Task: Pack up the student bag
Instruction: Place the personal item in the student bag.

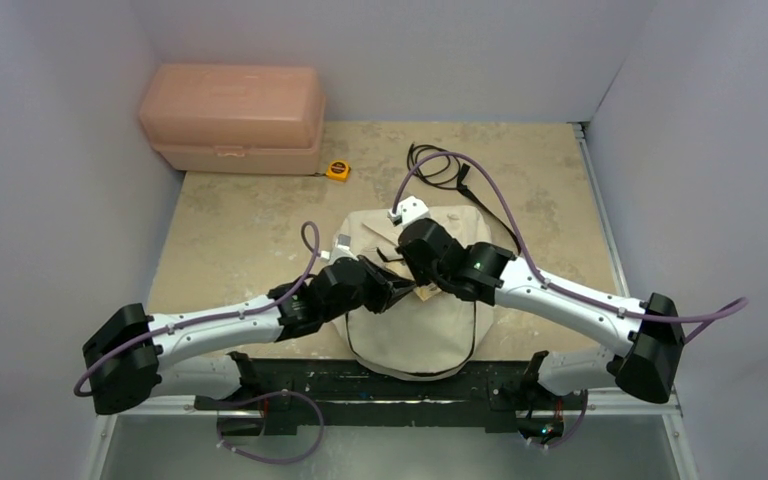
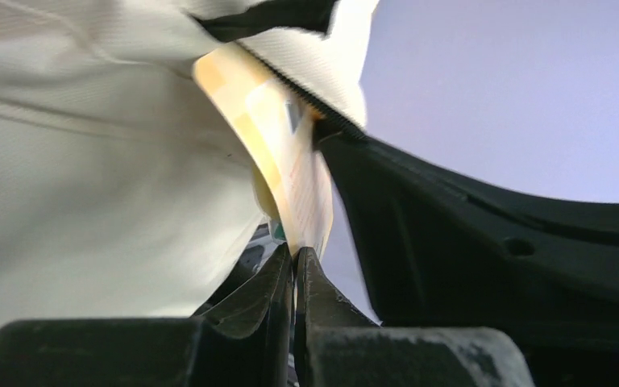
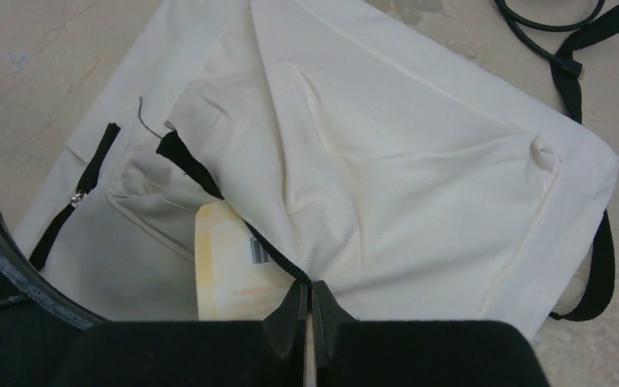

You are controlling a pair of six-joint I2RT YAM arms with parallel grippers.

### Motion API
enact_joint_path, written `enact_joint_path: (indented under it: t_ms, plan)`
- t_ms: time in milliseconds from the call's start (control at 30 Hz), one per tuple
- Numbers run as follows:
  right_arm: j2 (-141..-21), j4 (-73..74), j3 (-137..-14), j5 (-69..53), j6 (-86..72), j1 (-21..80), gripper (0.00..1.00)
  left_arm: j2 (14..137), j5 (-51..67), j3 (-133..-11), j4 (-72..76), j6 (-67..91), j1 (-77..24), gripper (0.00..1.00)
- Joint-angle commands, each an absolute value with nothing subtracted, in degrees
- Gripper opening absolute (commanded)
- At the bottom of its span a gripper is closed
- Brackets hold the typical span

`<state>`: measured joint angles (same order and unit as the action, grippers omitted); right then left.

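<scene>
The cream student bag (image 1: 415, 330) lies flat at the table's near middle; it fills the right wrist view (image 3: 419, 161). My left gripper (image 1: 407, 291) is shut on the lower edge of a thin yellow booklet (image 2: 286, 165), whose upper part goes under the bag's zipper edge (image 2: 310, 97). In the right wrist view the booklet (image 3: 230, 270) with a barcode sits partly inside the opening. My right gripper (image 3: 310, 292) is shut on the bag's black zipper edge (image 3: 278, 260) and holds it up. Both grippers meet over the bag's upper part.
A pink plastic box (image 1: 232, 117) stands at the back left. A yellow tape measure (image 1: 337, 170) lies beside it. A black cable (image 1: 438, 165) and the bag's black strap (image 1: 490, 205) lie behind the bag. White walls close in on three sides.
</scene>
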<state>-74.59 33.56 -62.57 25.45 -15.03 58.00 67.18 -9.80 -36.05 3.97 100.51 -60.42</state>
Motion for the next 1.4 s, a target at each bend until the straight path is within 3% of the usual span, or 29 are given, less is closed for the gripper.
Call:
enact_joint_path:
  t_ms: [0,300,500,667,1200,1267,1367]
  plan:
    - [-73.1,33.53,-66.2,20.97,-18.29,58.45,0.0,70.42,-21.03,-42.15,6.49,104.62,-60.35,0.0]
    - [-73.12,35.7,-67.28,22.4,-17.96,58.45,0.0,77.15,-30.58,-40.55,14.25,103.52,-60.56,0.0]
    - [-70.33,33.99,-66.1,21.27,-17.14,58.37,0.0,69.36,-36.74,-36.01,2.24,102.99,-61.24,0.0]
    - [-71.3,34.74,-66.83,18.94,-17.67,58.35,0.0,71.74,-39.86,-36.91,4.72,102.43,-61.22,0.0]
    - [-70.65,35.0,-67.2,20.24,-16.44,57.57,0.0,85.01,-27.1,-41.0,27.19,92.18,-60.73,0.02]
    - [-70.61,34.77,-67.47,20.27,-16.38,57.0,0.0,85.48,-23.2,-41.29,29.15,90.0,-60.65,0.05]
    - [-70.49,34.64,-67.67,20.38,-15.94,56.55,0.0,85.63,-17.83,-41.12,31.36,87.87,-60.56,0.21]
